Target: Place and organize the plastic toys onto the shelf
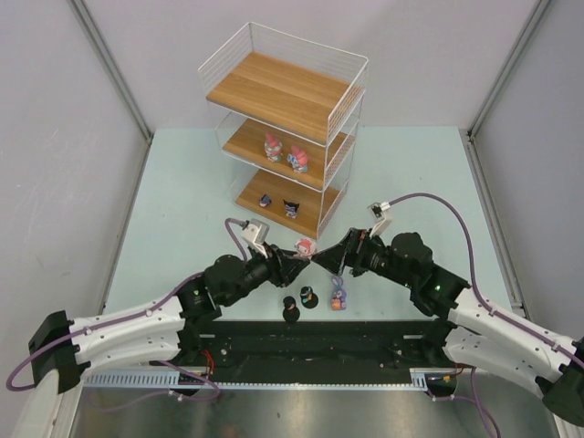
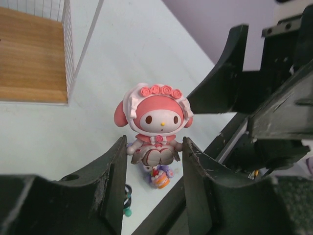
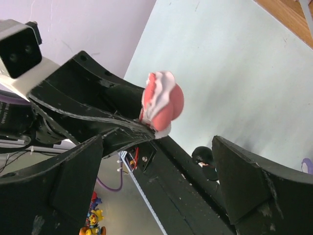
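Observation:
My left gripper (image 1: 299, 257) is shut on a pink-and-white figurine (image 1: 305, 246) and holds it above the table in front of the shelf (image 1: 283, 91). In the left wrist view the figurine (image 2: 156, 122) sits upright between the fingers (image 2: 115, 176). My right gripper (image 1: 321, 259) is open and empty, its tips close to the figurine's right side. The right wrist view shows the figurine's back (image 3: 162, 100). Two pink-and-white figurines (image 1: 286, 152) stand on the middle board, two small dark ones (image 1: 278, 204) on the bottom board. Two dark-haired figurines on black bases (image 1: 299, 303) and a purple-blue bunny (image 1: 338, 297) stand on the table.
The shelf's top board (image 1: 274, 87) holds nothing. The shelf's bottom corner (image 2: 29, 54) shows at the upper left of the left wrist view. The arms' black base rail (image 1: 310, 347) runs along the near edge. Grey walls enclose the pale green table (image 1: 182, 201).

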Available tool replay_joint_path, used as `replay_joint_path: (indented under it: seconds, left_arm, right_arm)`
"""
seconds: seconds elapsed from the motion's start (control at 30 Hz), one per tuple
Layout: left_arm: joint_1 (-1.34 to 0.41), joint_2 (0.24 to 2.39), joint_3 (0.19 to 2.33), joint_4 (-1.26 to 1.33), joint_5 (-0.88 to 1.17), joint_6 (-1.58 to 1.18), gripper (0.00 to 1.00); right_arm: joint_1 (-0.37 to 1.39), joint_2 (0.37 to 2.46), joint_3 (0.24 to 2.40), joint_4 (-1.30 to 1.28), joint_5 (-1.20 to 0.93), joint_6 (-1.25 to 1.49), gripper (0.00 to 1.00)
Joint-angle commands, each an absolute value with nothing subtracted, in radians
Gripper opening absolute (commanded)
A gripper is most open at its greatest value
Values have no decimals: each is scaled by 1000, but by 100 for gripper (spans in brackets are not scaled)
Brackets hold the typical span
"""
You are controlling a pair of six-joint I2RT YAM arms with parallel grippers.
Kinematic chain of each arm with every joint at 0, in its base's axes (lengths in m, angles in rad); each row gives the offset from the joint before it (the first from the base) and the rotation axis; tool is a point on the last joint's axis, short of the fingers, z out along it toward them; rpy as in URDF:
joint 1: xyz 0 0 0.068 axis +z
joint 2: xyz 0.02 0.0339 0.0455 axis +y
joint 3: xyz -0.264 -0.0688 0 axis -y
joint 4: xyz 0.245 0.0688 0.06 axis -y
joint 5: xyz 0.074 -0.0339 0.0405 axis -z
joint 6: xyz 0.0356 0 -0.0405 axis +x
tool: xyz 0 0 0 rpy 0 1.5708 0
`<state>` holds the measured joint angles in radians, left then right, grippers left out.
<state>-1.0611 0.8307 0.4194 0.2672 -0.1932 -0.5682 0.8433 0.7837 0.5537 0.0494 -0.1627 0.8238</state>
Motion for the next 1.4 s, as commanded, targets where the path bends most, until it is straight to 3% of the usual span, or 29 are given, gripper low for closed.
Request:
replay_joint_path:
  seconds: [0.0,0.17,0.33,0.53,0.97,1.37]
  left_arm:
    - [-1071,798,466,406,-273,-613,0]
    - [-1071,790,471,443,-267,-655,0]
    - [-1071,785,447,475,-296,-727,0]
    - [-1071,779,419,572,-339,-867,0]
    - [-1075,888,434,678,-287,-1081,0]
    - [-1117,948,436,722,-275,-1112,0]
  right_arm:
    - [886,758,543,84,-63,815,96]
    - [908,698,494,130,-11,807,93]
    - [948,652,447,199,12,789,81]
    - [1051,647,416,265,153,675,75]
    - [1209,706,419,434,393,417,76]
    - [1209,747,426,492,443,382,64]
